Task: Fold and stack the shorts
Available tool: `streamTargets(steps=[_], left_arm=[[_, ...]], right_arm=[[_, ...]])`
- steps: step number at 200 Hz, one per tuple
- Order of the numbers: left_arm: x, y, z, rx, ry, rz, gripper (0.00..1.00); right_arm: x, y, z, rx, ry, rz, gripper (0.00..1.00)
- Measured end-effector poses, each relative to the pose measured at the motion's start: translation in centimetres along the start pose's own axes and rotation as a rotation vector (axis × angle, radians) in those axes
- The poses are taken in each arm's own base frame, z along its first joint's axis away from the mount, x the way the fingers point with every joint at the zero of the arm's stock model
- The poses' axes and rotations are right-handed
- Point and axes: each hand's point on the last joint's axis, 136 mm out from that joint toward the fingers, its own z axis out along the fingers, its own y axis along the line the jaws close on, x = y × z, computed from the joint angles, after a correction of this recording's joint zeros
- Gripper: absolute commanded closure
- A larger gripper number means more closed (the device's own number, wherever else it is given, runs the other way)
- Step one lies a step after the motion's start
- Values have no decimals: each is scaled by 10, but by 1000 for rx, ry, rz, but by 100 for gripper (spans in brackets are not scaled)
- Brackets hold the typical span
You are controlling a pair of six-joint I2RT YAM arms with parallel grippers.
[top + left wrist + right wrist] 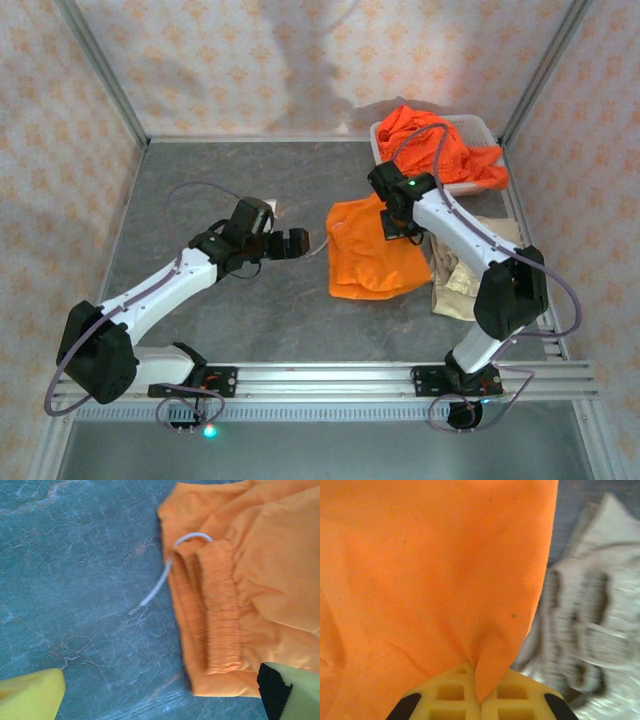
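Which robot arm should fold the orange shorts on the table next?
Probably the right. The right gripper is pinching an edge of the orange shorts, so it can pull the cloth over. The left gripper is open beside the waistband, holding nothing.

shorts (372,262) on table (250,300) centre | second pair (470,280) right | basket (476,121) behind, holding third pair (440,148)

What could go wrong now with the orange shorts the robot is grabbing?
The right claw pinches only a small fold of the orange shorts, so the cloth might slip out when pulled. The white drawstring lies loose on the table by the open left claw and could get snagged. The beige shorts lie close beside, so a tug might drag them messy.
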Motion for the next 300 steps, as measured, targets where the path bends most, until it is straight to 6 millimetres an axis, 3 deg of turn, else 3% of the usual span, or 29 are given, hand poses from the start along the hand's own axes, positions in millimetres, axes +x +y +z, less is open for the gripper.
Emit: streamTargets(steps=[35, 121, 172, 219, 235, 240, 266, 283, 300], left_arm=[[0, 0, 3, 0, 2, -19, 0], [-2, -1, 9, 5, 0, -26, 0], [-1, 0, 10, 6, -1, -26, 0], [-1, 0, 10, 6, -1, -26, 0], [-2, 2, 10, 3, -4, -30, 0], [-2, 2, 10, 2, -4, -31, 0], [-2, 6, 9, -6, -10, -34, 0], [-1, 9, 5, -16, -26, -33, 0], [-5, 10, -4, -16, -61, -31, 0]], right_arm=[[-6, -47, -21, 142, 9, 9, 100], [-14, -125, -66, 338, 9, 55, 100], [-4, -170, -58, 431, 68, 91, 99], [33, -213, -3, 553, 189, 101, 92], [45, -224, 12, 599, 223, 97, 83], [49, -228, 16, 617, 232, 96, 76], [59, -250, 22, 698, 258, 150, 19], [60, -259, 18, 699, 250, 217, 12], [40, -250, 11, 588, 173, 321, 5]])
